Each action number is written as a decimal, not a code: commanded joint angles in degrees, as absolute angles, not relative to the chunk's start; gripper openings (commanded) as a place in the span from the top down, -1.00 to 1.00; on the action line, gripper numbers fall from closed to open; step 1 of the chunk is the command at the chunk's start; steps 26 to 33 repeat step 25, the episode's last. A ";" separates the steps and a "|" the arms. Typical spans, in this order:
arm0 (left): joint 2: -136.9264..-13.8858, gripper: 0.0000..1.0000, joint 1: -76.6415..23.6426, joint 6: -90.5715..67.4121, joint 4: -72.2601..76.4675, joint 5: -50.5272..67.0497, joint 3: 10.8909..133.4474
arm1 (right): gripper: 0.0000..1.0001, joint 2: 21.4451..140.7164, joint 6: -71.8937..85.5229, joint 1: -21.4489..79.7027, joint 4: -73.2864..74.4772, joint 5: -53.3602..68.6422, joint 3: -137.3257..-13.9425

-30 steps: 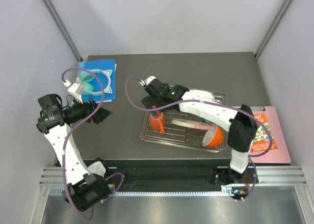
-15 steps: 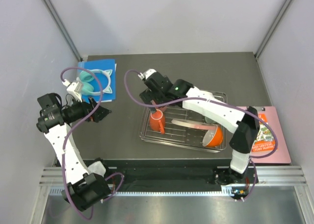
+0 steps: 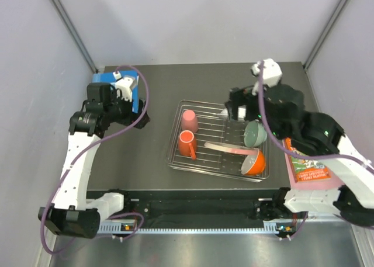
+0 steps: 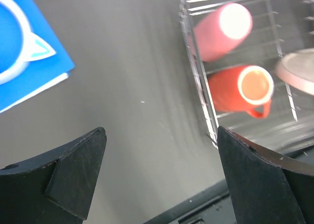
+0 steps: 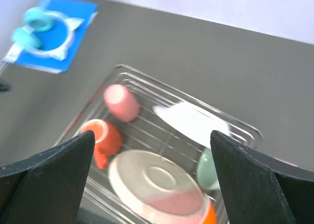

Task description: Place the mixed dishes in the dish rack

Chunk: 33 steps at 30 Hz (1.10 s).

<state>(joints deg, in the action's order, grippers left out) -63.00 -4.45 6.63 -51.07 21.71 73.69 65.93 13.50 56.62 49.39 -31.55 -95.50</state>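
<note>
The silver wire dish rack (image 3: 217, 128) stands mid-table. In it lie the pink cup (image 3: 189, 120) upside down, the orange mug (image 3: 187, 144), the pink-and-cream plate (image 3: 228, 148), the orange bowl (image 3: 254, 162) and the mint-green bowl (image 3: 255, 133). The right wrist view shows the white plate (image 5: 191, 121) at the rack's far side, with the cup (image 5: 121, 102), mug (image 5: 100, 136) and pink-and-cream plate (image 5: 157, 185). My right gripper (image 3: 236, 106) hangs open and empty above the rack's back right (image 5: 152, 136). My left gripper (image 3: 111, 106) is open and empty (image 4: 160, 136) left of the rack, over bare table.
The flat blue board (image 3: 125, 89) with the teal ring-shaped object (image 5: 34, 25) lies at the back left, under my left arm. A pink board with a printed booklet (image 3: 307, 162) lies right of the rack. Walls close in the left, right and back.
My right arm has pulled away from the rack's left end, up and to the back right; the pink cup now shows upside down in the rack. My left arm has swung towards the blue board.
</note>
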 commanded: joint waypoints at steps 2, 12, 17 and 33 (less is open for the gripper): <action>-62.14 -0.98 -11.07 1.50 -47.63 10.99 75.16 | -0.99 56.18 21.61 56.87 54.66 -42.28 -81.31; -56.08 -0.98 -13.36 -3.25 -43.86 4.40 69.08 | -0.99 52.47 28.74 56.87 63.54 -42.10 -82.70; -56.08 -0.98 -13.45 -4.30 -46.23 5.45 68.82 | -0.99 50.28 28.13 56.87 60.91 -41.31 -81.04; -52.65 -0.98 -13.45 -4.83 -43.15 6.77 65.13 | -0.99 49.75 26.98 56.87 60.12 -41.31 -80.33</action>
